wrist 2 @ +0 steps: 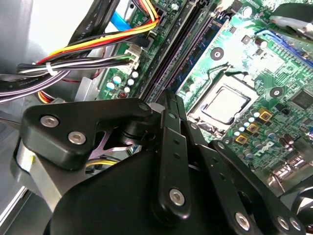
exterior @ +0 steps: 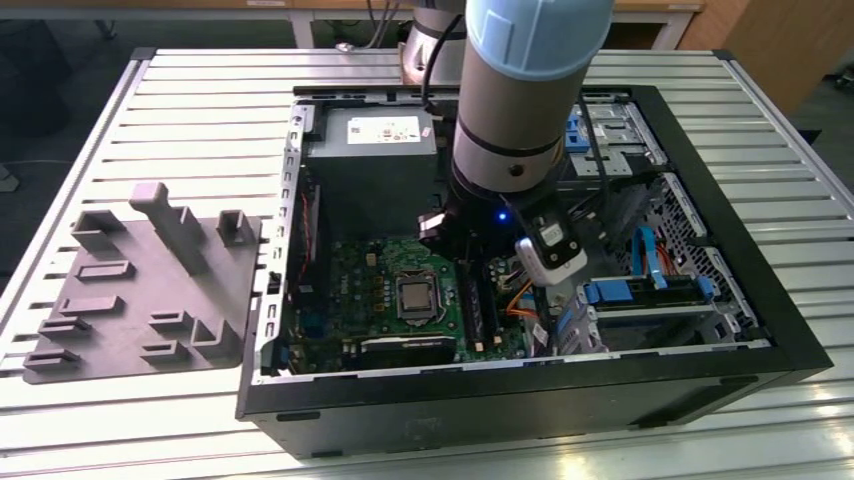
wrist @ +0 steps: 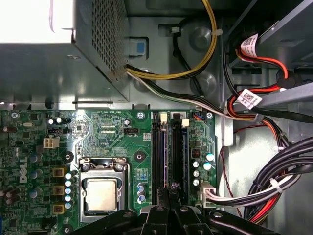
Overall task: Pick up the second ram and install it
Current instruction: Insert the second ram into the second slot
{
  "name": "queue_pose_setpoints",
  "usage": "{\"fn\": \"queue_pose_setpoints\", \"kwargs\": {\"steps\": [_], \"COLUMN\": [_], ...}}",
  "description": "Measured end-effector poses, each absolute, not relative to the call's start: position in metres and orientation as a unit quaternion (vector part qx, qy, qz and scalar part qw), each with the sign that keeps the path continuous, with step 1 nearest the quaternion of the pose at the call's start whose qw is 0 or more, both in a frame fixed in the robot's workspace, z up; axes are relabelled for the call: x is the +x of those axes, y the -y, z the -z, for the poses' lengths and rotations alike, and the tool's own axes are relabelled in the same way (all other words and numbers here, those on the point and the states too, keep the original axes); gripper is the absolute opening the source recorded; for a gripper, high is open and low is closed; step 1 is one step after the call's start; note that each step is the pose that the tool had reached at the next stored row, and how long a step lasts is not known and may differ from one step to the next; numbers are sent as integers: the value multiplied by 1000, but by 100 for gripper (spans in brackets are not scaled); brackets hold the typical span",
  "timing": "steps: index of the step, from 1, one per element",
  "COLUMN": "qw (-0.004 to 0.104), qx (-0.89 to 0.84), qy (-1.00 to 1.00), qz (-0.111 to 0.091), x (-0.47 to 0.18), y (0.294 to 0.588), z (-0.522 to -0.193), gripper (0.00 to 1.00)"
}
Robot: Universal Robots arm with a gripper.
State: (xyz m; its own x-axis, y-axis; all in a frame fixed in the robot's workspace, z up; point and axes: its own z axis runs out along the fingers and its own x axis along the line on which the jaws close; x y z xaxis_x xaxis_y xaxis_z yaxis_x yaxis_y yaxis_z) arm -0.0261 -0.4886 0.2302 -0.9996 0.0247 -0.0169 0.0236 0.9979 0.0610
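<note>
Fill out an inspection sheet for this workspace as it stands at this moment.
Surface: ribbed silver metal table.
Job's things: long black plastic memory slots on the green motherboard; cannot tell whether a memory stick sits in them.
Clutter: grey moulded plastic tray with upright posts, beside the open black computer case, on the exterior view's left.
Grippers: black gripper low over the slots.
Cables: black, red and white wire bundles beside the motherboard.
Surroundings: brown wooden furniture beyond the table.

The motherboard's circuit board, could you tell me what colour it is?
Green; the motherboard shows best in the first wrist view.
</note>
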Motion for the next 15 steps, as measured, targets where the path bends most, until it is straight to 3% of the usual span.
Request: {"fn": "queue_pose_setpoints", "kwargs": {"steps": [15], "qw": [9], "qx": [12], "qy": [-999], "qz": [-30], "x": [-27], "y": [490], "z": [-229], "gripper": [11]}}
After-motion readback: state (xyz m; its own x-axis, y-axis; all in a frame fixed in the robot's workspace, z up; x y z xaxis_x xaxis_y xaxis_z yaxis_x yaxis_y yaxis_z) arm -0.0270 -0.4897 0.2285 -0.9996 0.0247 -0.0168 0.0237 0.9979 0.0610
